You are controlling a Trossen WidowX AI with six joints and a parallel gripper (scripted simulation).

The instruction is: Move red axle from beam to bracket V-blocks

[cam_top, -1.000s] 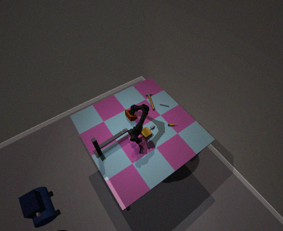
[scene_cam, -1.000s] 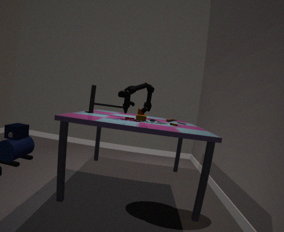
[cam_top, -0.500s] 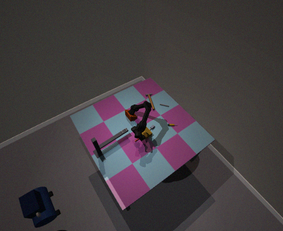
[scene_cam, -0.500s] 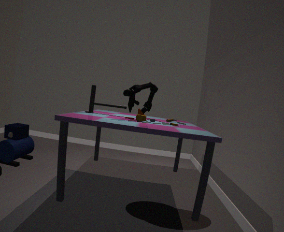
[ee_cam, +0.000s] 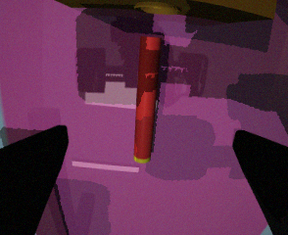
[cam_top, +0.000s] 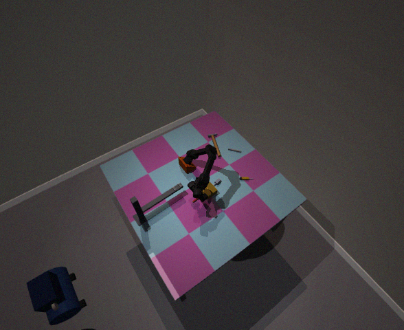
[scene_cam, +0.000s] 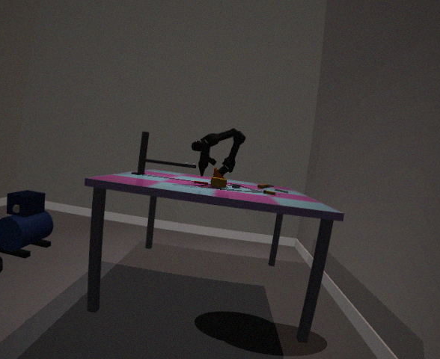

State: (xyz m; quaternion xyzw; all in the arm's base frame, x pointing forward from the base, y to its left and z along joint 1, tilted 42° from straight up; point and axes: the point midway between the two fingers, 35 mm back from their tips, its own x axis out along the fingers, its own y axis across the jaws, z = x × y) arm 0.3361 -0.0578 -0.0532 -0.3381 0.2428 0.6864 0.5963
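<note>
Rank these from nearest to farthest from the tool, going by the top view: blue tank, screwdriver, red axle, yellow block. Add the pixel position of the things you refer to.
From the tool (cam_top: 200, 197) (scene_cam: 201, 173) (ee_cam: 155, 136):
1. Red axle (cam_top: 195, 200) (scene_cam: 201, 182) (ee_cam: 145, 100) and yellow block (cam_top: 212, 188) (scene_cam: 218, 182) (ee_cam: 222, 10), too close to call; both beside it.
2. Screwdriver (cam_top: 244, 178) (scene_cam: 269, 191), toward the picture's right.
3. Blue tank (cam_top: 64, 294) (scene_cam: 23, 230), on the floor, lower left.
</note>
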